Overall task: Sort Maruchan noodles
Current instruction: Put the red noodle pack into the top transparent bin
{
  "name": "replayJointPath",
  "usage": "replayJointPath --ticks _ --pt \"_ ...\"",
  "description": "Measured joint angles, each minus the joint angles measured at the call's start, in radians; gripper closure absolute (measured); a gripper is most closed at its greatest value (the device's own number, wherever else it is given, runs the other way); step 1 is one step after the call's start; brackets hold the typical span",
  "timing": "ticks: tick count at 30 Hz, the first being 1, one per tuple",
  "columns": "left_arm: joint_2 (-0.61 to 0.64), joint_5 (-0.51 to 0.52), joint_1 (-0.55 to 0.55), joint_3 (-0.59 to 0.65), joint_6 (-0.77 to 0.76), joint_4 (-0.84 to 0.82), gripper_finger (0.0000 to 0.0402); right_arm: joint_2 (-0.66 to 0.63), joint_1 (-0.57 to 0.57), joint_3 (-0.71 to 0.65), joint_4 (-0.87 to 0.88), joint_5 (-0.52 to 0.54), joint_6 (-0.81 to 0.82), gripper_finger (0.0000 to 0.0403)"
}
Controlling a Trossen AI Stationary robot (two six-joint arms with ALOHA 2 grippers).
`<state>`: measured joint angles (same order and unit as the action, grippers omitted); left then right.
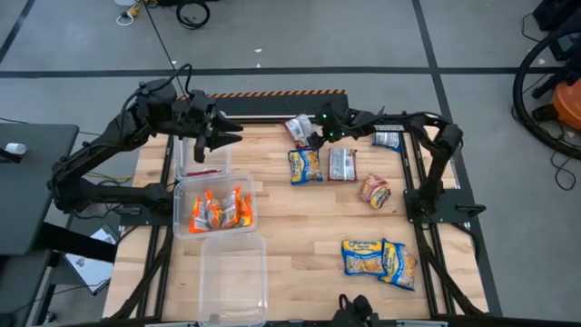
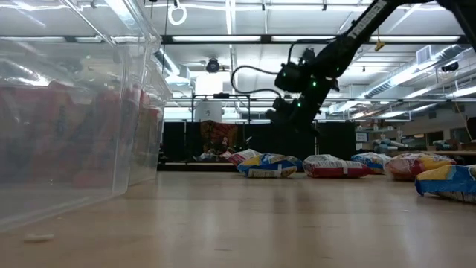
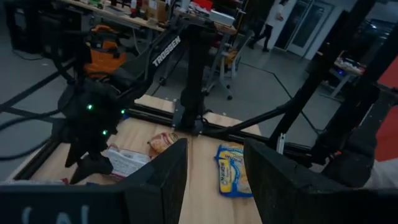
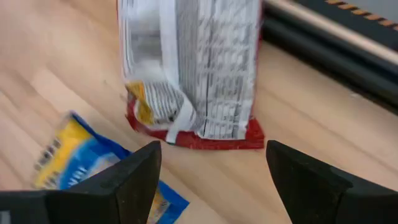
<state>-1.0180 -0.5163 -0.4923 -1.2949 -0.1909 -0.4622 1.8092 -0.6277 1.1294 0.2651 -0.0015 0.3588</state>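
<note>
Since sorting goes by wrapper colour, the counter (image 1: 300, 232) splits in two: clear bins stacked along the robot's left side, loose Maruchan noodles spread over the right. Middle bin (image 1: 213, 214) already holds orange packets (image 1: 218, 211), prob the finished colour. Near bin (image 1: 233, 277) looks empty, likely kept for another colour. Far bin (image 1: 201, 159) sits under the left arm, contents hard to tell.

Left tool (image 1: 227, 138) hovers over that far bin, fingers apart w/ nothing between them; seems to be a drop spot. Its wrist view shows "TROSSEN" in white on the other arm's dark link.

Right tool (image 1: 313, 138) hangs low over the far end of the counter, just above a red/silver packet (image 4: 193, 68); fingers apart, straddling it, not yet touching. Judged: lined up for a pick. That packet lies back side up, fine print showing but too small to read.

Still unsorted: blue/yellow packet (image 1: 306, 166) beside a silver one (image 1: 342, 163), a reddish one (image 1: 375, 191) nearby, one more (image 1: 387, 140) by the far right edge, and two blue/yellow packets (image 1: 379, 258) at the near right. Brand text on them not legible.
</note>
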Motion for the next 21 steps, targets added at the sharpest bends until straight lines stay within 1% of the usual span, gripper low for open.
replayJointPath --ticks 2,4,10,14,17,21 --pt "0.000 0.002 0.002 0.000 0.021 0.000 0.0240 0.032 -0.011 0.000 -0.003 -0.035 -0.063 0.0108" --pt "0.000 -0.002 0.001 0.000 0.064 -0.007 0.0240 0.064 -0.024 0.000 0.002 -0.052 -0.086 0.0110" --pt "0.000 0.022 -0.039 0.000 0.148 -0.028 0.0240 0.111 -0.051 0.000 -0.055 -0.022 -0.049 0.0131" --pt "0.000 0.011 -0.081 0.000 0.175 -0.045 0.0240 0.118 -0.050 0.002 -0.129 -0.026 -0.115 0.0147" --pt "0.000 0.002 -0.110 0.000 0.198 -0.048 0.0240 0.137 -0.049 0.002 -0.116 -0.018 -0.179 0.0157" --pt "-0.001 -0.001 -0.140 0.000 0.203 -0.045 0.0240 0.156 -0.054 0.010 -0.106 -0.020 -0.203 0.0178"
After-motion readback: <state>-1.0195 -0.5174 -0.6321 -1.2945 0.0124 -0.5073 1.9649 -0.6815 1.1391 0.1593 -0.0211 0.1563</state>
